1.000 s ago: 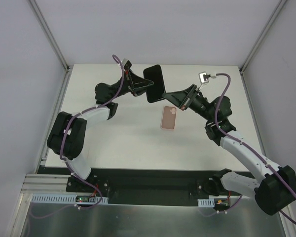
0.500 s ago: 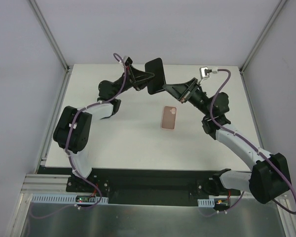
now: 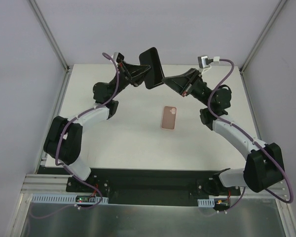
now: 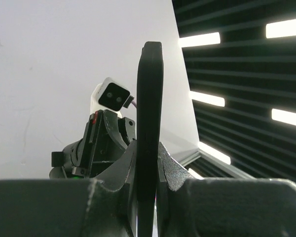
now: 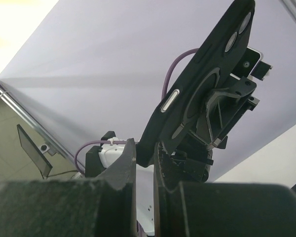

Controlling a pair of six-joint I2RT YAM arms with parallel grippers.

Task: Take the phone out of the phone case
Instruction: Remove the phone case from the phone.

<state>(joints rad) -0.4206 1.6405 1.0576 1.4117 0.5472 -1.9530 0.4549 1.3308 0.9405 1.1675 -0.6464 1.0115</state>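
Observation:
The black phone (image 3: 153, 68) is held in the air above the far part of the table, tilted, between both grippers. My left gripper (image 3: 146, 75) is shut on its left edge; in the left wrist view the phone (image 4: 149, 98) stands edge-on between the fingers of the left gripper (image 4: 148, 155). My right gripper (image 3: 166, 80) is shut on the phone's lower corner; the right wrist view shows the phone's back (image 5: 202, 89) with its lenses rising from the right gripper (image 5: 144, 150). The salmon-pink phone case (image 3: 169, 118) lies flat on the table, apart from both grippers.
The white table (image 3: 118, 143) is boxed in by white walls at the back and sides. A black rail (image 3: 148, 180) with the arm bases runs along the near edge. The right wrist camera (image 4: 111, 96) shows beyond the phone in the left wrist view.
Both arms have lifted the phone higher and toward the back wall, and it has tilted a little. The pink case has stayed where it lay.

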